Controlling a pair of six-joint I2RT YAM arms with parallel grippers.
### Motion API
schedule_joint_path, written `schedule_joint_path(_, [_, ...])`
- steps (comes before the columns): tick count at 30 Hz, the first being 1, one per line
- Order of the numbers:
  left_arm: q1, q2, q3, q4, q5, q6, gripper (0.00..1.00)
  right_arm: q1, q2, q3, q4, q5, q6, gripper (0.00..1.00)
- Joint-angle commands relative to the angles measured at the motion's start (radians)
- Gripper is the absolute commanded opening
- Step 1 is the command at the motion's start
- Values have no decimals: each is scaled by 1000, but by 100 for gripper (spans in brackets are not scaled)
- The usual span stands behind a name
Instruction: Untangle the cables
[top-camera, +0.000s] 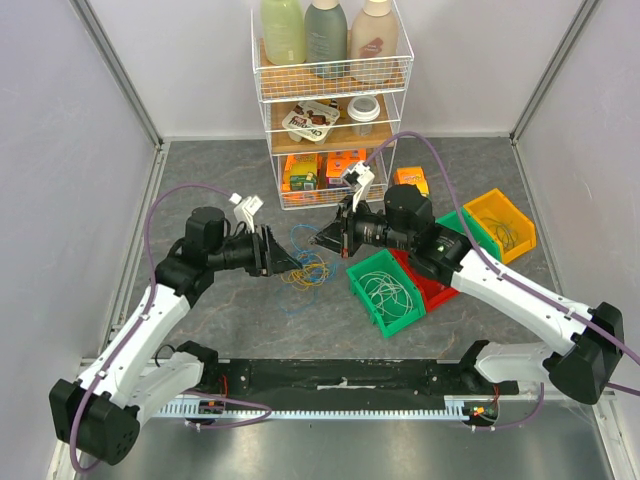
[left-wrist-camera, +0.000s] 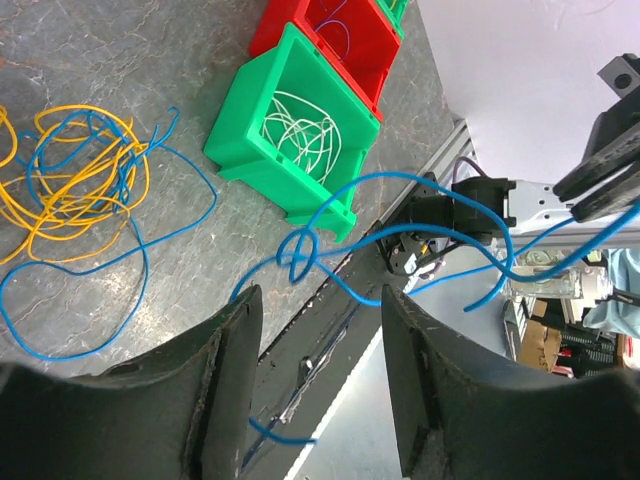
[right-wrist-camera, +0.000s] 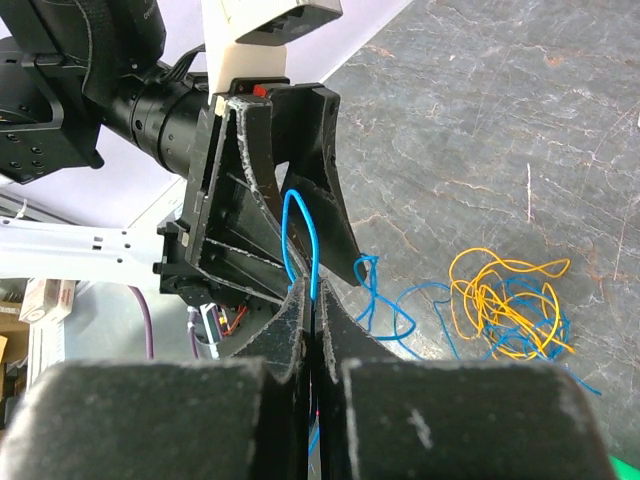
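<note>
My right gripper (right-wrist-camera: 312, 296) is pressed fully closed. Its two fingertips pinch a blue wire (right-wrist-camera: 313, 250), which arches up in a narrow loop just beyond the tips. My left gripper (left-wrist-camera: 320, 385) faces it close by, jaws about half open with nothing clamped between them. The blue wire crosses the gap between its fingers in the air, with a small knot (left-wrist-camera: 300, 256) just ahead of them. I cannot tell whether the wire touches either finger. From the knot one run sweeps off toward the right gripper and another drops to the table (top-camera: 250, 320).

Both grippers hang above the table near its middle, tip toward tip. Beneath and just beyond them lies the loose tangle: yellow wires (left-wrist-camera: 70, 185) in overlapping loops, with more blue threaded through and around them.

To my right of the tangle stands a green bin (left-wrist-camera: 235, 130) holding white wires (left-wrist-camera: 300, 130), with a red bin (left-wrist-camera: 272, 28) just beside it. Further right are a second green bin (top-camera: 470, 232) and a yellow bin (top-camera: 483, 200). At the back of the table stands a wire rack (top-camera: 330, 72) with bottles (top-camera: 325, 30) on its top shelf.
</note>
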Motion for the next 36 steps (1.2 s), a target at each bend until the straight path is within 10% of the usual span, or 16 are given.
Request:
schedule_joint_path(1, [-2,-14,-4,-23,-6,46,56,-2,-33,45,35,-18,6,0])
schedule_joint_path(8, [-4,-8,12,-61,-49,57,42,-2,-41,49,26,-20,-4,0])
schedule_joint_path(19, [-2,-260,42,-135,-269,63,66,-2,-44,57,-2,-21,-27,0])
schedule_joint_path(26, [-1,-99,61,-230,-332,48,66,-2,-55,63,-5,-36,-31,0])
schedule_joint_path(36, [-1,-42,-13,-75,-60,5,49,-2,-64,51,-6,-39,-36,0])
